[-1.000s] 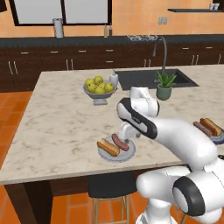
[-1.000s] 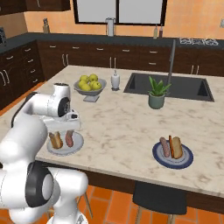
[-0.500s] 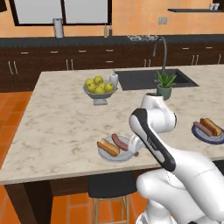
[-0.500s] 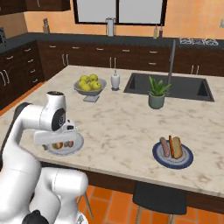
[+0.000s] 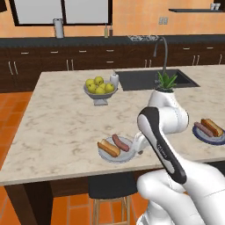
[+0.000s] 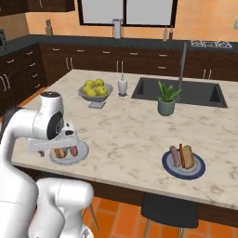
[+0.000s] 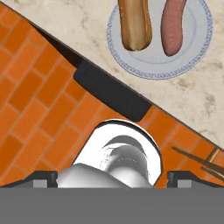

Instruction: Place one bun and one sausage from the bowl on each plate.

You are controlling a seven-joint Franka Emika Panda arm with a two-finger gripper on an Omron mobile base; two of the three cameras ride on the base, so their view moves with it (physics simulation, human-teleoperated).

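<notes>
Two blue-rimmed plates lie on the marble island. The near plate (image 5: 115, 151) (image 6: 69, 155) (image 7: 159, 43) carries a bun (image 5: 109, 147) (image 7: 135, 24) and a sausage (image 5: 120, 142) (image 7: 174, 26) side by side. The far plate (image 5: 210, 134) (image 6: 183, 166) holds a sausage (image 6: 175, 155) and a bun (image 6: 187, 155) as well. My gripper (image 7: 112, 177) is open and empty, hanging over the island's front edge just short of the near plate, facing down at the floor. The bowl is out of the hand camera's view.
A pale footed bowl of yellow-green fruit (image 5: 100, 88) (image 6: 95, 90), a soap bottle (image 6: 122, 86), a potted plant (image 5: 165, 83) (image 6: 166, 100) and the sink (image 6: 179, 90) sit at the island's far side. Dark stools (image 5: 107, 189) (image 6: 167, 209) stand under the front edge.
The arm has folded back toward the base, drawing the hand from above the near plate to the island's front edge. The jaws stayed open. Both plates and their food are unmoved.
</notes>
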